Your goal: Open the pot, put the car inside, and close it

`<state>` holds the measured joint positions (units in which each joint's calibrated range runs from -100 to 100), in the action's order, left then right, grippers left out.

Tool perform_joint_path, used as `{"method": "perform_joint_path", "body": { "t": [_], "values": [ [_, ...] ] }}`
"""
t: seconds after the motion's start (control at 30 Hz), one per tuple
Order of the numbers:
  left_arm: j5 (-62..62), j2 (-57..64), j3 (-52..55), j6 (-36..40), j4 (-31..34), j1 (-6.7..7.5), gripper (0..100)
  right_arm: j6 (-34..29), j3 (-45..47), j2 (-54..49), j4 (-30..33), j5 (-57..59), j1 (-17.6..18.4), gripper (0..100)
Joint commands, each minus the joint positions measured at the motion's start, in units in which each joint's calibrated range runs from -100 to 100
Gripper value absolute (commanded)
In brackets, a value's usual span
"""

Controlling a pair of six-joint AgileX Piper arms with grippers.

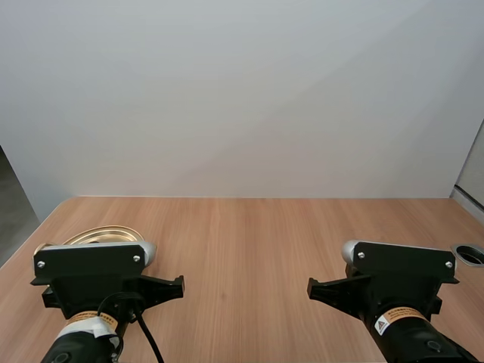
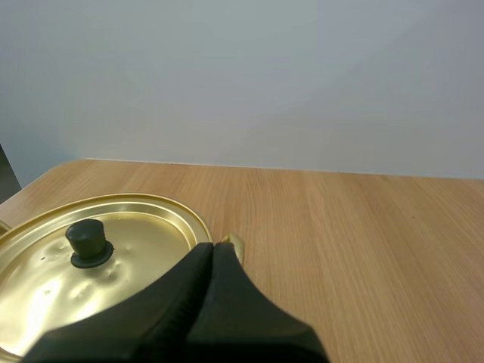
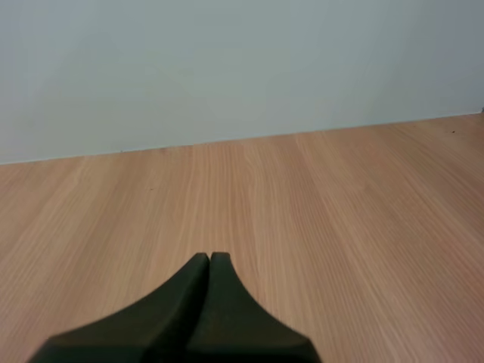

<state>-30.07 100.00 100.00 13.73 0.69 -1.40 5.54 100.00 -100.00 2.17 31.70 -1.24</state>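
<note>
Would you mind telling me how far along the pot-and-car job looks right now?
The lid sits on the gold pot. The left gripper and right gripper are both shut on nothing. This fits either the lid never lifted, or the car already shut inside; I cannot tell which.
</note>
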Motion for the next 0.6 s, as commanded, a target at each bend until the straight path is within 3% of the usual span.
{"method": "perform_joint_path", "body": {
  "t": [0.0,0.57],
  "values": [
    [1.2,0.0,0.0,-0.1,0.1,0.01,0,0.0,0.0,0.0,-0.1,0.3,0.0,0],
    [2.2,0.0,0.0,-0.1,0.1,0.01,0,0.0,0.0,0.0,-1.1,1.5,0.0,0]
  ]
}}
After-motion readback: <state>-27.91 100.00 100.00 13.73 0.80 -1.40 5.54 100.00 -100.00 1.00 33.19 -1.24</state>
